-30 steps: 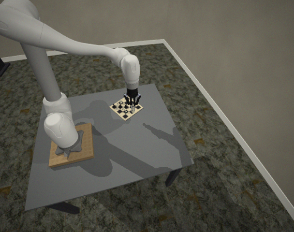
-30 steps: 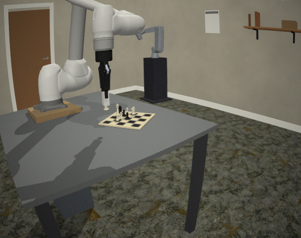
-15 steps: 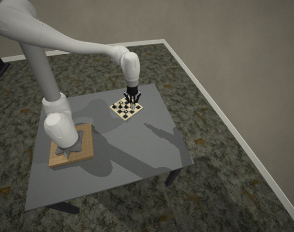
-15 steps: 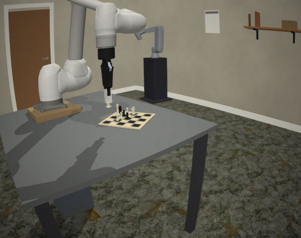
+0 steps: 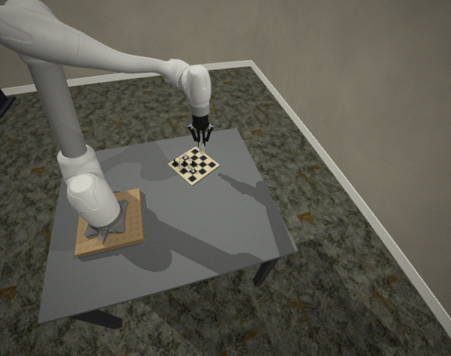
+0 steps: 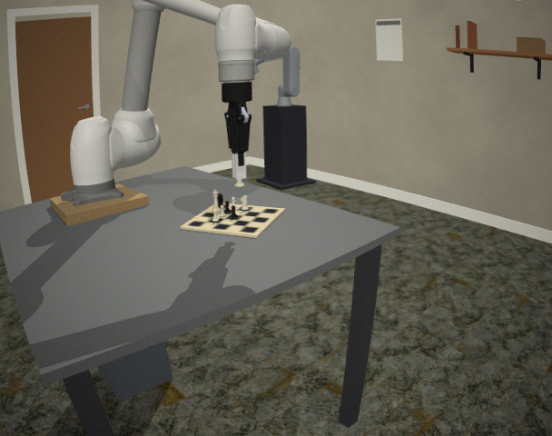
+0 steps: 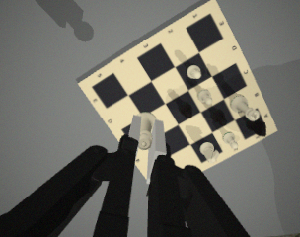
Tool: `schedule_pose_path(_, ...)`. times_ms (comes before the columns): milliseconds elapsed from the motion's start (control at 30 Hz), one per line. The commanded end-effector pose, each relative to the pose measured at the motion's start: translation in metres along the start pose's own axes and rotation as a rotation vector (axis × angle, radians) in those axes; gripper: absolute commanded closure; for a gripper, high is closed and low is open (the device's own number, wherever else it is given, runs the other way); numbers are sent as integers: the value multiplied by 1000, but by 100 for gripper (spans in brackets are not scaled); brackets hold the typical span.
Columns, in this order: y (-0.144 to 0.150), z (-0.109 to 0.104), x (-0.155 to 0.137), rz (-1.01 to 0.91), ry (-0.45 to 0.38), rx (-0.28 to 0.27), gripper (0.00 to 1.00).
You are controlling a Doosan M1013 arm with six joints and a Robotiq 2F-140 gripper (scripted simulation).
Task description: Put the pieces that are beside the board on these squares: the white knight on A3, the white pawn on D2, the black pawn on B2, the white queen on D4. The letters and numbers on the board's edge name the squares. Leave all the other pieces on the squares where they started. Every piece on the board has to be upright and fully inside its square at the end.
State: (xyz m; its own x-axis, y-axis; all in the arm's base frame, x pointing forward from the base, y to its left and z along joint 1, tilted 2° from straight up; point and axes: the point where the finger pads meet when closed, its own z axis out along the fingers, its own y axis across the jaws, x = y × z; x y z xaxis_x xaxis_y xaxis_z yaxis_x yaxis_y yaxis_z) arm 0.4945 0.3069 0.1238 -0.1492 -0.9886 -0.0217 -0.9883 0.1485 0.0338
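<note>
The gripper (image 6: 239, 162) is clamped on a tall white piece (image 6: 239, 174), by its height most likely the white queen, and carries it upright in the air above the far side of the chessboard (image 5: 208, 170). The board lies toward the far right corner of the grey table (image 6: 313, 243), well apart from the arm's wooden base plate (image 5: 136, 233) near the left edge. 6 or so other pieces (image 7: 204, 98) crowd the board's side nearest that plate.

This looks like the carry step for the queen, bound for D4. The edge letters are small here, but they help tell which square that is. The next move calls for centring over the target square, then lowering straight down so the base lands fully inside it without brushing neighbours, and only then letting go
</note>
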Motion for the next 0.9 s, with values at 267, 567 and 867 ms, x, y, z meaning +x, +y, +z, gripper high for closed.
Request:
schedule_pose_path(267,0,2,0,0,0,0,100)
schedule_pose_path(567,0,22,0,0,0,0,100)
schedule_pose_path(867,0,65,0,0,0,0,100)
